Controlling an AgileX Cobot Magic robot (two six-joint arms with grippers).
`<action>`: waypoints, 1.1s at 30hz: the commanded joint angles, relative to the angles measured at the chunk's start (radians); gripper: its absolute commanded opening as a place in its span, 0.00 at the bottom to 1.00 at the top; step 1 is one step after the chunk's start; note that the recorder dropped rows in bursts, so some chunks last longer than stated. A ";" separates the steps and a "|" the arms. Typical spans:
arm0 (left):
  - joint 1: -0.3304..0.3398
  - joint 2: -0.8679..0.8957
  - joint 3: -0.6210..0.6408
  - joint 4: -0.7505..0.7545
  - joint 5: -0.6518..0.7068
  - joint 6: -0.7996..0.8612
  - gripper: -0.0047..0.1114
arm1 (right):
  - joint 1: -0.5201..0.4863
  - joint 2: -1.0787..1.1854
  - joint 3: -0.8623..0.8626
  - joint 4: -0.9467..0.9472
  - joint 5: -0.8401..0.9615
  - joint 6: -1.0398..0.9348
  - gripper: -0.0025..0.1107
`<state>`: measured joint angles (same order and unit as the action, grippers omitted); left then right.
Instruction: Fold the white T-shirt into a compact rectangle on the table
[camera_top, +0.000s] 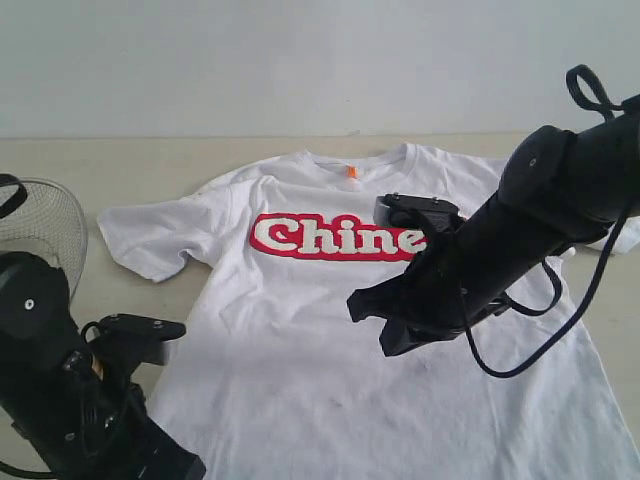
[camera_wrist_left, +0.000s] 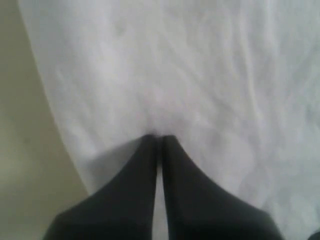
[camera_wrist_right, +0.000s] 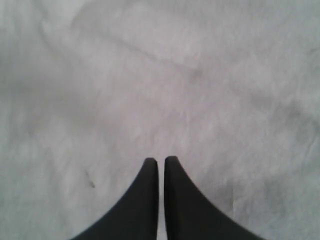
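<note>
While both end effectors (camera_wrist_left: 159, 137) (camera_wrist_right: 161, 160) are closed, white T-shirt (camera_top: 300, 340) spread flat

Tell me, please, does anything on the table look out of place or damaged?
Nothing is badly wrong. The white T-shirt lies flat, print up; only a small dark mark shows on its fabric near the right gripper.

Bulky matte-black left arm (camera_top: 50, 400) with silver screws (camera_top: 30, 303); matching right arm (camera_top: 520, 220) trailing a looping black cable (camera_top: 515, 376). Left pincer (camera_wrist_left: 160, 137) and right pincer (camera_wrist_right: 161, 160) have tapered black fingers (camera_wrist_right: 145, 200).
</note>
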<state>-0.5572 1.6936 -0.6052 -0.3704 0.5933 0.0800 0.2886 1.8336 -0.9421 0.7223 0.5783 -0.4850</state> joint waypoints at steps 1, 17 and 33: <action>-0.001 0.039 0.011 -0.006 0.043 0.020 0.08 | 0.002 -0.008 -0.001 0.003 -0.004 -0.011 0.02; -0.001 0.039 0.022 -0.009 0.092 0.032 0.08 | 0.002 -0.008 -0.001 0.003 -0.031 -0.030 0.02; 0.061 -0.226 -0.059 0.028 -0.002 0.043 0.08 | 0.000 -0.008 -0.001 0.001 -0.037 -0.036 0.02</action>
<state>-0.5342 1.5196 -0.6242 -0.4075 0.6284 0.1650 0.2886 1.8336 -0.9421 0.7223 0.5457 -0.5134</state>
